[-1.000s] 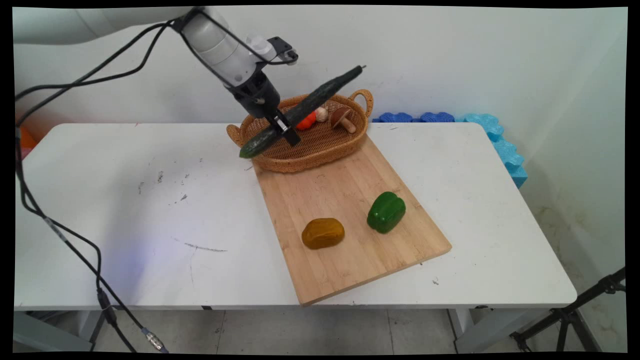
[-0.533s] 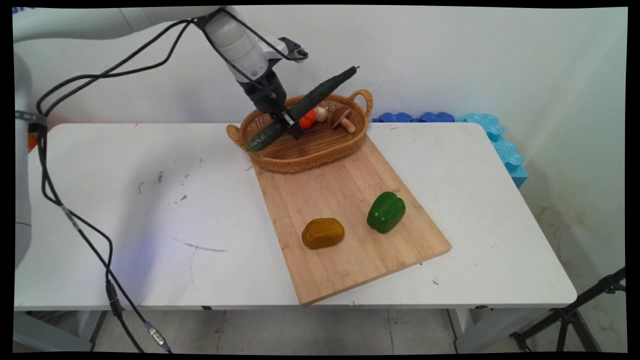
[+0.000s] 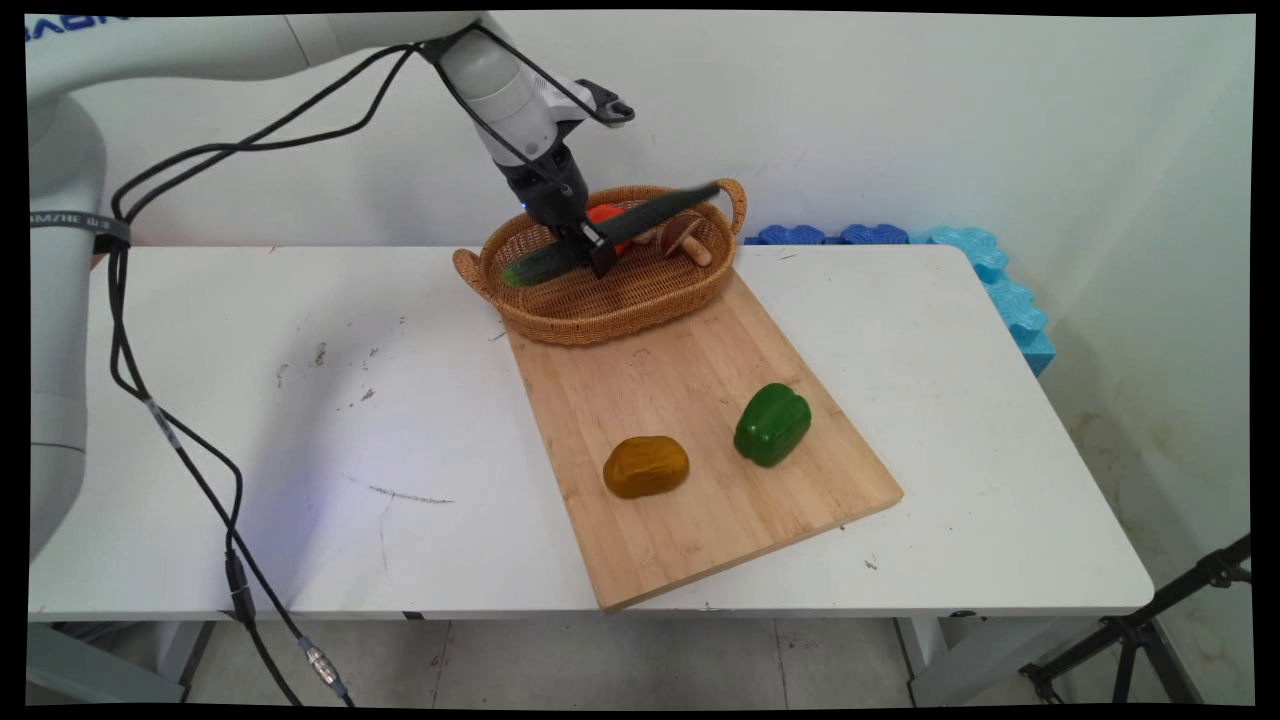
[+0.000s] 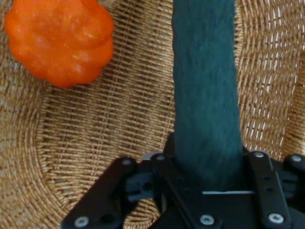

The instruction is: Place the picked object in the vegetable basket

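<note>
Cucumber [image 3: 610,232], long, stiff and seemingly light, sat clamped near its middle in the claw [image 3: 594,251] over the basket [image 3: 600,300].

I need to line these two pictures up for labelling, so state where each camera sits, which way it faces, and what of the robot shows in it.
Main view: fixed above the table's near side, looking down across it at the wall; shows the arm, cables and gripper over the basket.
Hand view: on the hand, looking along the gripper down into the basket; shows only its black linkage.
Shared: cucumber in the gripper, orange pumpkin, basket.
</note>
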`<state>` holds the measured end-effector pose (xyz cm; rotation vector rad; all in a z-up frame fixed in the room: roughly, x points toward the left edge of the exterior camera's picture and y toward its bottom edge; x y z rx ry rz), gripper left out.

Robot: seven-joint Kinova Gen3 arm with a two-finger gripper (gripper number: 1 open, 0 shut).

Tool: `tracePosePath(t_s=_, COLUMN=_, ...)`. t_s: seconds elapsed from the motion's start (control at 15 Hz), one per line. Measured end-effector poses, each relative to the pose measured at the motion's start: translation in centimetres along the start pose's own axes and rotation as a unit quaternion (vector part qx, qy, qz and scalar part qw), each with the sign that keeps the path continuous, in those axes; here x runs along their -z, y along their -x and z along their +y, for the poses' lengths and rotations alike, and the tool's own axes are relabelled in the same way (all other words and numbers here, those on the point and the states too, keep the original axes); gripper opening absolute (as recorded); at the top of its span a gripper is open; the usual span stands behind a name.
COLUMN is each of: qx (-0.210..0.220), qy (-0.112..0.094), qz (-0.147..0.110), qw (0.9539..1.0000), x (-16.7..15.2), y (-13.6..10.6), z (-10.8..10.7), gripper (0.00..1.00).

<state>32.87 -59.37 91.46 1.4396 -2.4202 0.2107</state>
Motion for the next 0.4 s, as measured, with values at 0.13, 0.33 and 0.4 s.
tracePosePath(t_s=0.13, qx=0.0, qy=0.001, qz=0.003, qw=1.0, x=0.1, y=-0.3, z=0.1, gripper=1.0)
tracePosePath(t_s=0.33, qx=-0.008, qy=0.006, qz=0.016, qw=0.9998, x=1.3, y=-0.4, z=0.4, gripper=1.0)
tracePosePath(t_s=0.4, qx=-0.013, qy=0.006, qz=0.02, qw=0.9997, x=1.9, y=-0.4, z=0.5, gripper=1.0)
